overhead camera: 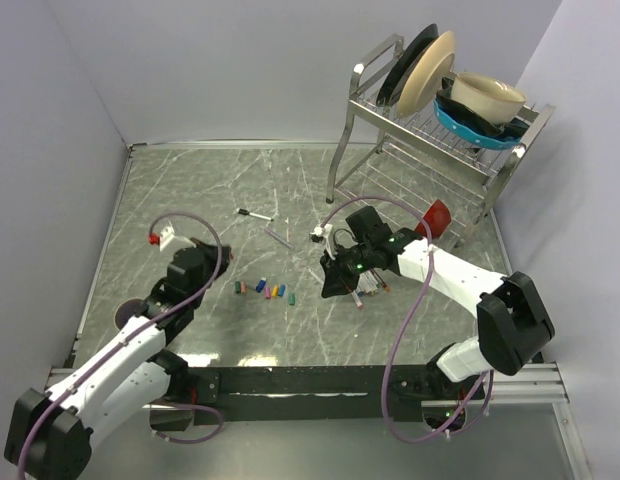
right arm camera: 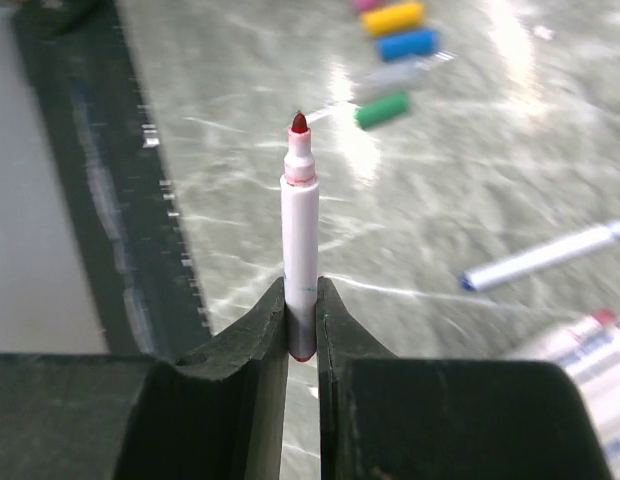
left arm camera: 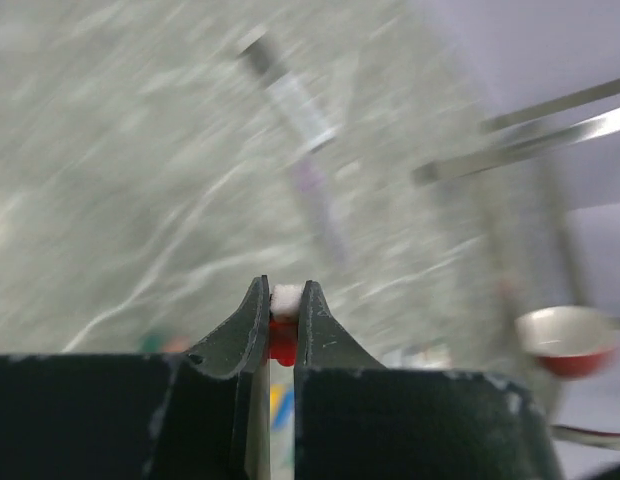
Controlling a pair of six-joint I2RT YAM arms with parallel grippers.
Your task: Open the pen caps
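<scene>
The left gripper (left arm camera: 282,292) pinched a stubby red cap (left arm camera: 282,342). The cap was blurred, but its long axis seemed to run toward 12 o'clock. The right gripper (right arm camera: 301,285) clamped a white marker (right arm camera: 300,215) with its bare red tip pointing to 12 o'clock. Loose caps (overhead camera: 265,290) in green, blue and orange lay in a row at 1 o'clock of it.

Glossy marbled table (overhead camera: 210,190), shiny metal rack (overhead camera: 415,125), smooth plastic pen caps (overhead camera: 262,288)
</scene>
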